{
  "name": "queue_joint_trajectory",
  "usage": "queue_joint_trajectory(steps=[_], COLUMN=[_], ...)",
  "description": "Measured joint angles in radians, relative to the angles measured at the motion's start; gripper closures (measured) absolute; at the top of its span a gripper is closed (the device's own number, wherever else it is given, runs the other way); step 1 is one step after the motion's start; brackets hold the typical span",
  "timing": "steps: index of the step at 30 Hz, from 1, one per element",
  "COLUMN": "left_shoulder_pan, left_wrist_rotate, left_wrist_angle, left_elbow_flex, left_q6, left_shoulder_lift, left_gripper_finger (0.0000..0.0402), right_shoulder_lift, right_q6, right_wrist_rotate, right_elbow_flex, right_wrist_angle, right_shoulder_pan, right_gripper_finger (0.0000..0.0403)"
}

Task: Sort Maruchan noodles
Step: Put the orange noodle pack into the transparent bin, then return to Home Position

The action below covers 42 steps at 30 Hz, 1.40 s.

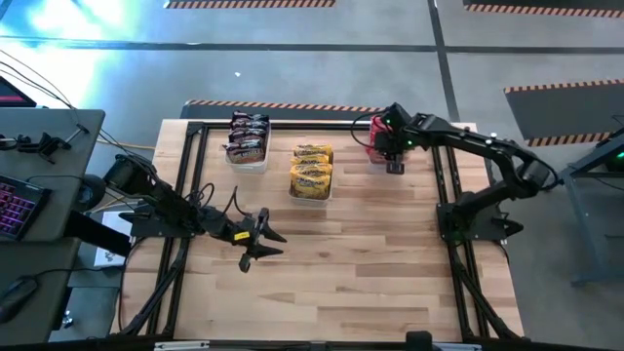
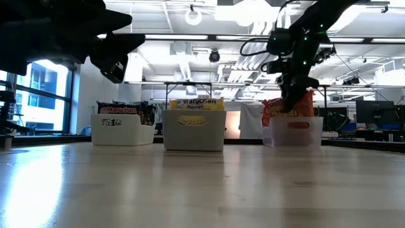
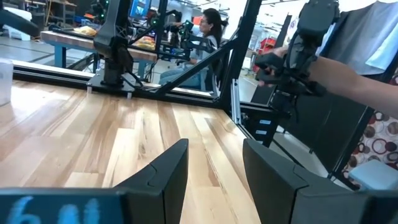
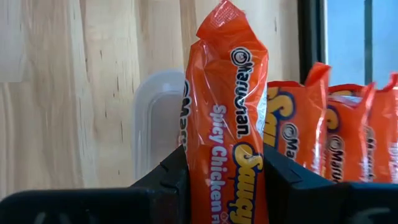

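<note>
wooden table [image 1: 370, 253]; right fingers [image 4: 163, 180] half-hide orange packet [image 4: 227, 118].

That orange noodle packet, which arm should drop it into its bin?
Right. The right gripper already clamps the orange packet over the bin holding others like it; the left gripper hangs open mid-table.

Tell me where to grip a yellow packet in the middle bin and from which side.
Pinch the top edge of a yellow packet from straight above, fingers across its thin faces. The packets stand on edge in the bin, whose walls block the sides. The left gripper waits open nearby.
</note>
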Motion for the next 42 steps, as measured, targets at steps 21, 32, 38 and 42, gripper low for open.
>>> queue_joint_trajectory(steps=[21, 32, 38, 42], left_shoulder_pan=[0.000, 0.000, 0.001, 0.025], left_wrist_rotate=[-0.005, -0.023, -0.023, -0.023], left_wrist_angle=[0.000, -0.015, -0.027, -0.021], left_elbow_flex=[0.000, 0.000, -0.015, -0.088], left_q6=[0.018, 0.034, 0.065, 0.053], left_shoulder_lift=[0.000, 0.000, -0.007, -0.072], left_gripper_finger=[0.0257, 0.0257, 0.0267, 0.0304], right_shoulder_lift=[0.061, 0.060, 0.014, -0.108], right_q6=[0.139, 0.254, 0.313, 0.275], right_wrist_rotate=[0.273, 0.192, 0.194, 0.206], right_elbow_flex=[0.040, 0.122, 0.121, 0.043], right_wrist_angle=[-0.067, -0.153, -0.139, 0.044], right_shoulder_pan=[0.032, 0.081, 0.120, 0.195], right_gripper_finger=[0.0187, 0.0212, 0.0300, 0.0385])
